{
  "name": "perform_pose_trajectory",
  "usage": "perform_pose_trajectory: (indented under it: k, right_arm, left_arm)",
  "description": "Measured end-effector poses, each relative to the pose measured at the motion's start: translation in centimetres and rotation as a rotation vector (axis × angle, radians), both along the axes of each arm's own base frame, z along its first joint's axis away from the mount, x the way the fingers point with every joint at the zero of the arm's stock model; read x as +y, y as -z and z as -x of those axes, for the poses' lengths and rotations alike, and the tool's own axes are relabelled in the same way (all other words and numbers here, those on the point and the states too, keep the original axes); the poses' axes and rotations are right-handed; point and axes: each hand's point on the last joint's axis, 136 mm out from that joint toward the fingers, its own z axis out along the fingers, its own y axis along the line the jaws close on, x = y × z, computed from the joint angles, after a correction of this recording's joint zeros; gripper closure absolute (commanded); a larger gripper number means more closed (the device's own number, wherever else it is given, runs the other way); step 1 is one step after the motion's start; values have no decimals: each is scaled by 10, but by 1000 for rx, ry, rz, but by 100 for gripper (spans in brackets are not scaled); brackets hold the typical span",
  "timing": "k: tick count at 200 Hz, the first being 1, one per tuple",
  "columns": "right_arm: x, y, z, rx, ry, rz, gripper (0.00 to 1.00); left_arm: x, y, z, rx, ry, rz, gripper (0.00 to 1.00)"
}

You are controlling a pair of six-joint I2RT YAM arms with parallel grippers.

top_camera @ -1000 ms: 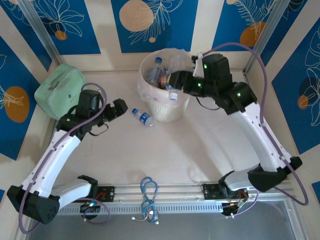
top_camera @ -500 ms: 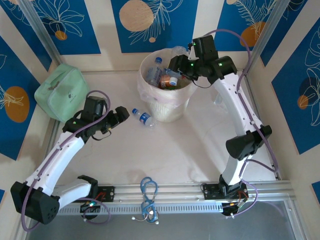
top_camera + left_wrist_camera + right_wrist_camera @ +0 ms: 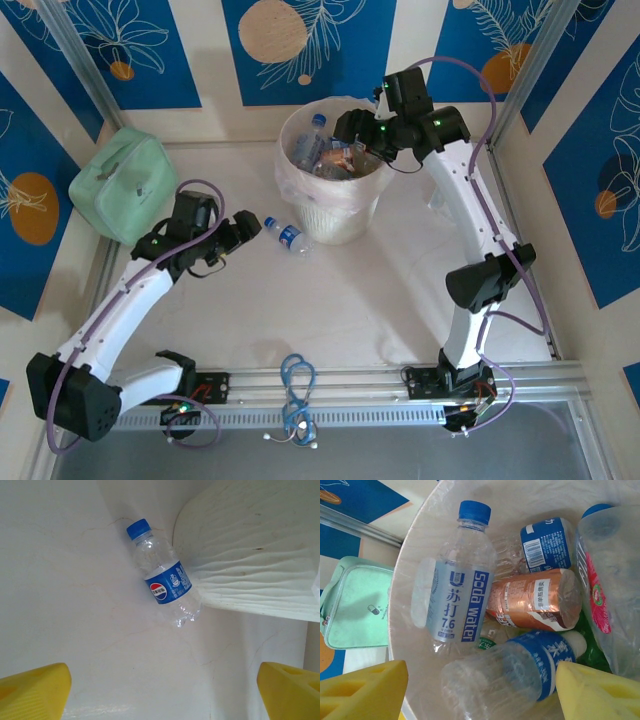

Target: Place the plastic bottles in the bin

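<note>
Mint-green pouch (image 3: pixel 118 185) sits at the far left of the white table (image 3: pixel 330 310), close to the back wall. To its right the left gripper (image 3: pixel 240 228) hangs well above the table with its yellow fingers spread wide and nothing between them. The left wrist view shows the same, each fingertip in a bottom corner of the frame (image 3: pixel 162 695). Just beyond it lies a clear Pepsi bottle (image 3: pixel 287 236) on its side on the table, still outside the bin. Its blue cap points away from the bin and its base lies at the foot of the ribbed wall (image 3: pixel 165 577); whether the two touch I cannot tell. Next comes the bin (image 3: pixel 335 222), a round cream wastebasket lined with a clear bag, standing at the middle back of the table. Over its right rim the right gripper (image 3: pixel 352 130) points down into the opening. Its fingers stand apart, and a clear bottle with a blue label (image 3: pixel 520 675) lies loose between them, with a gap at the left finger. Deeper in the bin are a tall soda water bottle (image 3: pixel 457 585), a copper-labelled bottle (image 3: pixel 535 602), a blue-labelled bottle (image 3: pixel 545 542) and a clear bottle with a pink label (image 3: pixel 597 587).
</note>
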Motion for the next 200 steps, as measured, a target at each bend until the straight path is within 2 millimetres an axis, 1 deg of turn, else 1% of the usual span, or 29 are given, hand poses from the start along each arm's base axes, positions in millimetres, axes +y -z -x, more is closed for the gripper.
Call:
perform_pose_trajectory:
  k: [17,32,66,87,100,119,146,168,185,200]
  right_arm:
    - [2,-4,9,-9,-9,1,24]
    - [3,-9,26,-19,-21,3,24]
    - [-2,-22,77,-66,-52,-5,24]
    - [-10,-23,111,-87,-63,-19,24]
    - [-15,-21,128,-93,-64,-27,24]
    - [-20,-9,151,-81,-68,-35,24]
    - [-20,15,175,-43,-76,-40,25]
    - [-17,37,188,0,-83,-26,25]
    - [-15,51,195,29,-85,-15,26]
    - [-13,60,199,49,-86,-6,26]
  left_arm:
    - [0,3,-4,6,-18,13,7]
    - [-1,8,-10,18,-44,31,8]
    - [-5,26,-26,73,-98,81,10]
    - [-11,38,-37,106,-122,117,11]
    - [-14,46,-44,126,-134,137,12]
    - [-18,58,-50,163,-152,157,13]
    - [-21,79,-57,216,-184,165,17]
    - [-24,92,-67,259,-206,164,20]
    - [-28,96,-79,273,-218,168,21]
    - [-32,98,-89,280,-224,170,20]
